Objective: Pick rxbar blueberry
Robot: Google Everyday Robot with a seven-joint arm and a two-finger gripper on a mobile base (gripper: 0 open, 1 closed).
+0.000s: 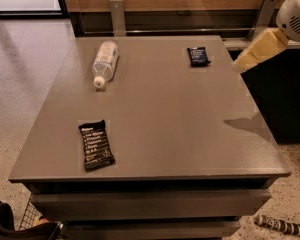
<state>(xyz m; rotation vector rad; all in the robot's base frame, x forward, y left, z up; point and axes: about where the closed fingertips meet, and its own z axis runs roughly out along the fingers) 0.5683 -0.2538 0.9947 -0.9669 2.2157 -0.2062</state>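
The rxbar blueberry (pixel 198 56) is a small dark navy wrapper lying flat near the far right corner of the grey table (pixel 175 124). My gripper (pixel 247 59) is cream-coloured and hangs from the white arm at the upper right. It is above the table's right edge, a little to the right of the bar and apart from it. It holds nothing that I can see.
A longer black bar wrapper (pixel 96 145) with white text lies at the near left. A clear plastic bottle (pixel 104 62) lies on its side at the far left. A wood-panelled wall with metal posts runs behind the table. A dark counter stands to the right.
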